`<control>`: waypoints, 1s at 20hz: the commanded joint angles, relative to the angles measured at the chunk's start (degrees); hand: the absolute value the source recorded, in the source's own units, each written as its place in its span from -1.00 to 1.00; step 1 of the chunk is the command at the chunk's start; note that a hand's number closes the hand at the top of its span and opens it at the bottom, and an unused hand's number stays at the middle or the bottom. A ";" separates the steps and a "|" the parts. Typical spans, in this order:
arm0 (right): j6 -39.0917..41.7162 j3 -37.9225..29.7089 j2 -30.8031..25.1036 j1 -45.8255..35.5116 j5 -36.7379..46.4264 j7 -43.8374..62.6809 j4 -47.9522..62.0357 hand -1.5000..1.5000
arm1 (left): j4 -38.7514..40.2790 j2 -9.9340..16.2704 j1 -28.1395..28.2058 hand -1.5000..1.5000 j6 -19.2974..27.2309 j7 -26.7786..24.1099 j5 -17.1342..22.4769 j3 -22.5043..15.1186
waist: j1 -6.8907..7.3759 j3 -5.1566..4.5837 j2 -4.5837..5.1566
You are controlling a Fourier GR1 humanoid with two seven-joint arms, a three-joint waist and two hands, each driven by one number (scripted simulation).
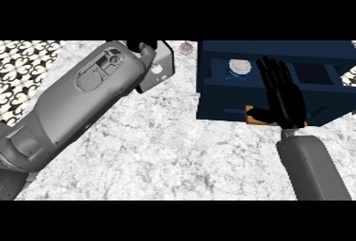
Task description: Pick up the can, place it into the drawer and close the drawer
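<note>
The can (238, 67) already sits inside the open drawer (215, 96) of the dark blue cabinet at the far right of the counter (160, 150), showing its pale top against the drawer's dark inside. The right hand (284, 96) hangs over the drawer just right of the can, fingers straight and spread, thumb out to the side, holding nothing and apart from the can. The left forearm lies across the counter's left side, and the left hand (144, 47) shows only as a few dark fingers at the far edge, too little to tell whether they are curled.

The placing step looks done; what is left is closing the drawer. That would call for the right hand to get behind the drawer front at the counter's near side and push it toward the far edge, keeping straight so the drawer slides in squarely.
</note>
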 commanded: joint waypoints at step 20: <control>-20.29 -10.86 -1.40 -30.63 3.47 -0.55 43.41 -1.00 | -20.75 10.92 14.67 -1.00 -0.74 5.88 -3.71 1.15 | 1.43 1.42 2.33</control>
